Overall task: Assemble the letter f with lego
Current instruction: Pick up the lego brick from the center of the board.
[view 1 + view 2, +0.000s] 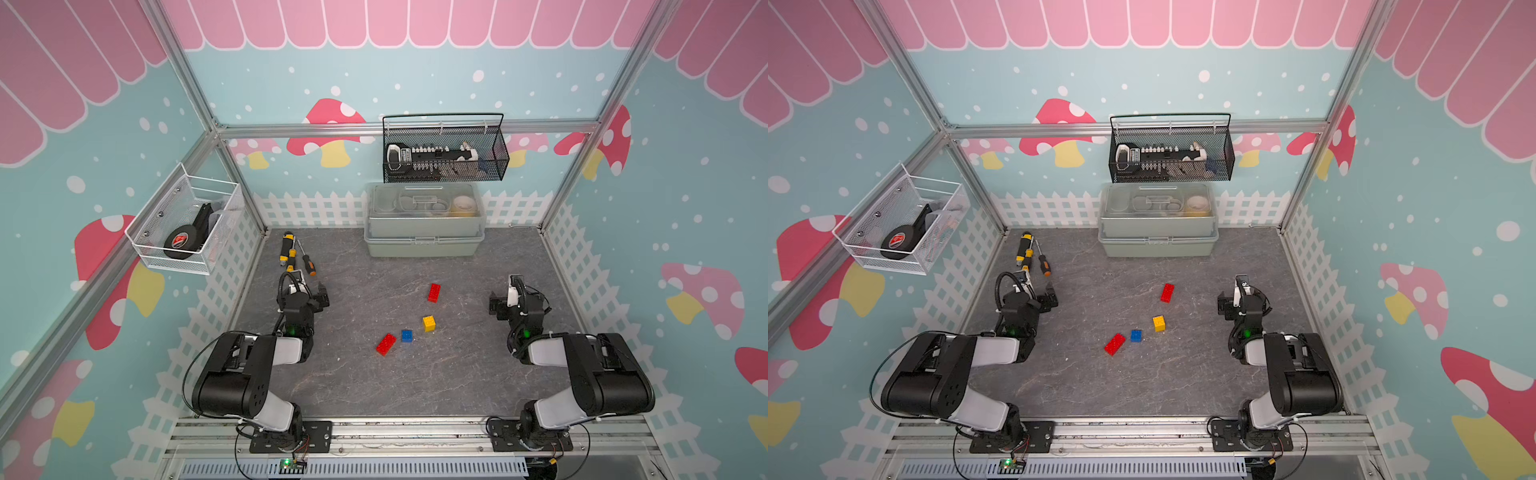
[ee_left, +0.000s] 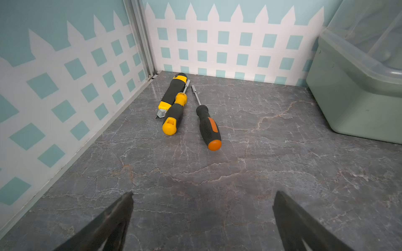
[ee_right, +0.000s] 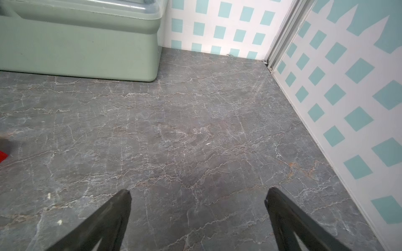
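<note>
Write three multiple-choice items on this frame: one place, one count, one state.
1. The blue brick lies: A) on top of the yellow brick B) on the table, between the near red brick and the yellow brick C) in the right tool.
2. Red bricks in view: A) one B) two C) three.
3. The right tool is: A) open, empty B) shut on the blue brick C) shut on the yellow brick.
Key: B, it lies loose between them in both top views; B, a far red brick lies beyond; A, its jaws stand apart over bare table.
</note>
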Available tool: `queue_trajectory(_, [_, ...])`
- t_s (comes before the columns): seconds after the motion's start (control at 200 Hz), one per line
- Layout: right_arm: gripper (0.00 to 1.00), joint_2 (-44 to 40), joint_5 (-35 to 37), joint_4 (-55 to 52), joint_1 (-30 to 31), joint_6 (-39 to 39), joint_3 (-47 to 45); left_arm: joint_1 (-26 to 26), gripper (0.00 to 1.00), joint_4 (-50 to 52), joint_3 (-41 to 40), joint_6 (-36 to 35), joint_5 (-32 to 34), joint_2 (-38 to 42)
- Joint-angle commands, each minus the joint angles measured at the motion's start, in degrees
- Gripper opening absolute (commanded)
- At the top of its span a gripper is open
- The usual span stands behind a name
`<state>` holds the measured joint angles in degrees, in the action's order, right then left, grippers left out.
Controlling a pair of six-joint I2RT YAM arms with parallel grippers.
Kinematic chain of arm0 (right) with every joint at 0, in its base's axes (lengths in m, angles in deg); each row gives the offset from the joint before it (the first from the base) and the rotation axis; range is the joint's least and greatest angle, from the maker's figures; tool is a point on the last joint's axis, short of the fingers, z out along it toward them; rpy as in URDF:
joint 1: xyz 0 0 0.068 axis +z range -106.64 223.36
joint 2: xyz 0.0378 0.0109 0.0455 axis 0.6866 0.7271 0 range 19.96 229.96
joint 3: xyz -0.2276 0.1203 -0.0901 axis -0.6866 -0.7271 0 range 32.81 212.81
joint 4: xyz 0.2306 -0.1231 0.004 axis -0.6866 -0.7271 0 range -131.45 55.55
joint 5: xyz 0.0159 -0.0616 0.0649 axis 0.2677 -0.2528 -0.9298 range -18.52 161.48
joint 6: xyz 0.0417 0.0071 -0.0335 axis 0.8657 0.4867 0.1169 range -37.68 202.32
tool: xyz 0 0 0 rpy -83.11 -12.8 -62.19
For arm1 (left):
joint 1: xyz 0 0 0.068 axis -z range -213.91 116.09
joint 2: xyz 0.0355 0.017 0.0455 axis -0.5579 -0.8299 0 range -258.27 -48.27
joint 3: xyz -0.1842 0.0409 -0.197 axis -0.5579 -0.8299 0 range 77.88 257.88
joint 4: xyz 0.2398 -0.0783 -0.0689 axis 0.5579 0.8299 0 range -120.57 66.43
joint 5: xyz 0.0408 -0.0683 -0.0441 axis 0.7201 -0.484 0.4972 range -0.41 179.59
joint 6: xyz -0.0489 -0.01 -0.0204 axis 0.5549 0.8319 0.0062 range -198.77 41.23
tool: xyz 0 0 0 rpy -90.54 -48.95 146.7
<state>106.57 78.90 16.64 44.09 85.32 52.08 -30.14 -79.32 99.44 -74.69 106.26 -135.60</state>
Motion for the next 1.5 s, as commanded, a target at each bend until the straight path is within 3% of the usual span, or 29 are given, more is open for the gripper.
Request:
queue_trajectory(0.0, [0.99,0.53,-0.65,2.56,-0.55,-1.07,0.73,-0.44,0.99,-1.43,1.06,-0.82,-0.76,-0.53])
queue_trajectory(0.75, [0.99,0.24,-0.58,2.34,-0.50,-1.22,0.57,-0.52,0.99,-1.55,0.90,-0.74,-0.98,-0.42])
queue_trajectory(0.831, [0.99,-2.58,1.17,2.64,0.29,-1.40,-0.55,-0.02,0.99,-2.19,0.23,-0.51,1.30,0.72])
queue_trajectory(0.951, [0.99,-13.24,4.57,-14.47,1.63,0.81,3.12,0.69,0.99,1.49,-1.38,-0.07,6.25,8.28])
queue_trajectory(1.076, [0.99,-18.15,2.48,-27.31,3.65,4.13,7.41,4.86,0.99,10.78,-0.97,-1.57,9.13,19.97])
queue_trajectory(1.261, [0.99,-18.26,3.58,-49.37,14.51,3.23,17.63,10.54,0.99,30.11,4.41,1.06,2.32,34.93])
queue_trajectory(1.491, [0.98,-16.65,-2.22,-70.60,21.47,8.35,25.36,19.28,0.99,51.95,12.84,4.68,-6.37,40.80])
